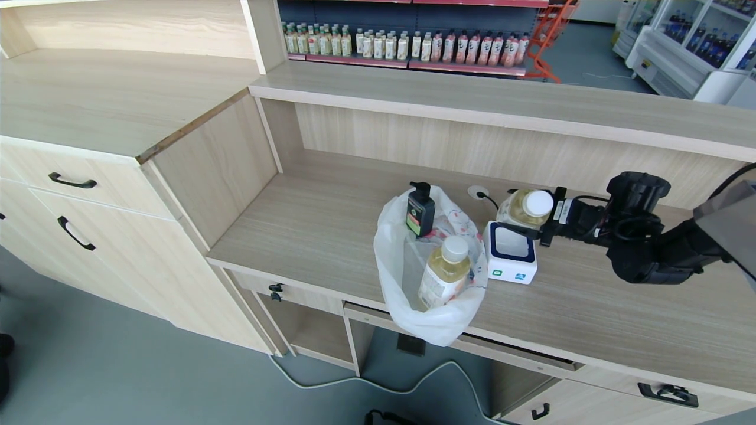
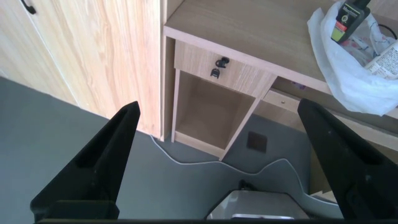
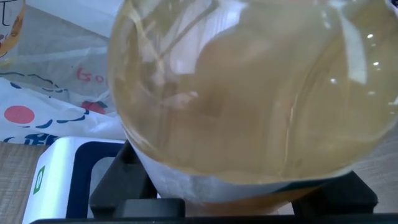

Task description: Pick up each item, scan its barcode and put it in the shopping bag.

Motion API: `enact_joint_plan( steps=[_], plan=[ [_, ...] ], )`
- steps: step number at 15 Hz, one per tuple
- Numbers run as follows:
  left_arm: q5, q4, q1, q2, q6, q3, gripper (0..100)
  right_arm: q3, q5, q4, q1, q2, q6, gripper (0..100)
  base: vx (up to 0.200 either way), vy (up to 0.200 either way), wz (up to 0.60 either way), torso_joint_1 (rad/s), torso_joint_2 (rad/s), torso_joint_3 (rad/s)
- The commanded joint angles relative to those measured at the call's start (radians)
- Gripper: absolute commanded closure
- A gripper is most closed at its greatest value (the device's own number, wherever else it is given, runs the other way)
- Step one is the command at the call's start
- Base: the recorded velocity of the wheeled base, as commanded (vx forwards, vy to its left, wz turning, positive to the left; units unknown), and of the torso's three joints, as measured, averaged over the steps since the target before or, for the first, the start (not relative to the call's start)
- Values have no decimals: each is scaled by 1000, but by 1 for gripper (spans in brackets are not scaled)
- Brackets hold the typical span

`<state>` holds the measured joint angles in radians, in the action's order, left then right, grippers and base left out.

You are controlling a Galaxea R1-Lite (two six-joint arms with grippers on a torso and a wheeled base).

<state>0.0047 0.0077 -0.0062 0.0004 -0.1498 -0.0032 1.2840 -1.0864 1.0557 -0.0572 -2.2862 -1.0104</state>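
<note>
Both jaws of your left gripper [image 2: 217, 107] stand apart, empty, raised before the pale wooden counter [image 2: 249, 18]. At 3 o'clock from the white plastic shopping bag [image 1: 437, 327], over the white blue-framed scanner box [image 1: 511, 260], a white-capped bottle of pale yellow drink [image 1: 522, 208] sits roughly upright, clamped in your right gripper [image 1: 550, 215], that arm stretched level and nearer.
</note>
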Motion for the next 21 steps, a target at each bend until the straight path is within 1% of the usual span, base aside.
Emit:
enact_joint_plan(
  steps=[1,10,12,14,16,18,19,21],
  plan=[
    [0,0,0,0,-1,0,0,23,0,7,10,-30,1,100,0,0,0,0,0,0],
    [1,0,0,0,-1,0,0,70,0,3,23,-73,3,100,0,0,0,0,0,0],
    [0,0,0,0,-1,0,0,64,2,4,31,-42,21,100,0,0,0,0,0,0],
    [0,0,0,0,-1,0,0,41,3,3,33,28,78,100,0,0,0,0,0,0],
    [1,0,0,0,1,0,0,-42,36,0,17,163,194,100,0,0,0,0,0,0],
    [1,0,0,0,-1,0,0,-120,91,0,-16,278,358,100,0,0,0,0,0,0],
    [0,0,0,0,-1,0,0,-183,183,-2,-42,366,515,100,0,0,0,0,0,0],
    [0,0,0,0,-1,0,0,-298,387,-3,-67,476,722,100,0,0,0,0,0,0]
  ],
)
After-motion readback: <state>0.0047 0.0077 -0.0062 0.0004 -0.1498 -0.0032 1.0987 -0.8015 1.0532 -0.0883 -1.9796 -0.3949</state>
